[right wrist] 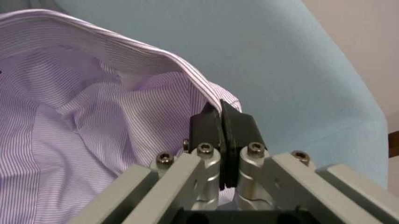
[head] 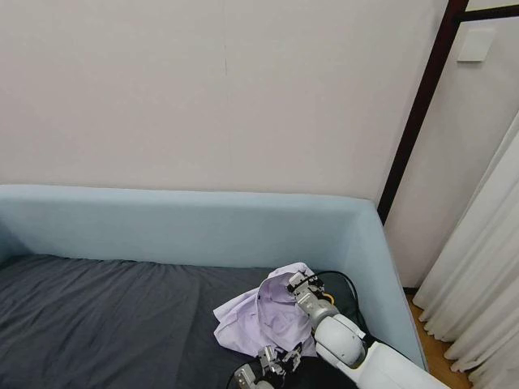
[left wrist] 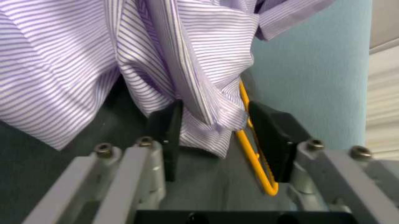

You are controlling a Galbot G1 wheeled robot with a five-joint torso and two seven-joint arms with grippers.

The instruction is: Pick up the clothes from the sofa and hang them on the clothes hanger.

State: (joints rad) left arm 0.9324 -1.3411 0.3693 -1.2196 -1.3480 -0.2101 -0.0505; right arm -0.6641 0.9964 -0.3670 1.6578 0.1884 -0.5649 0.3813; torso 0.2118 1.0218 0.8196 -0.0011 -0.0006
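one shirt (right wrist: pixel 93 121), likely limp and light.
right end effector (right wrist: pixel 219 111) clamps its collar (right wrist: pixel 181 70); left end effector (left wrist: pixel 216 119) spread around a fold (left wrist: pixel 203 88).

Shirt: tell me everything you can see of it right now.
The shirt is thin fabric, lilac with fine white stripes, lying crumpled on the dark sofa seat by the pale blue sofa arm. The right gripper is shut on its collar edge. A hanging fold sits between the open fingers of the left gripper, beside an orange hanger.
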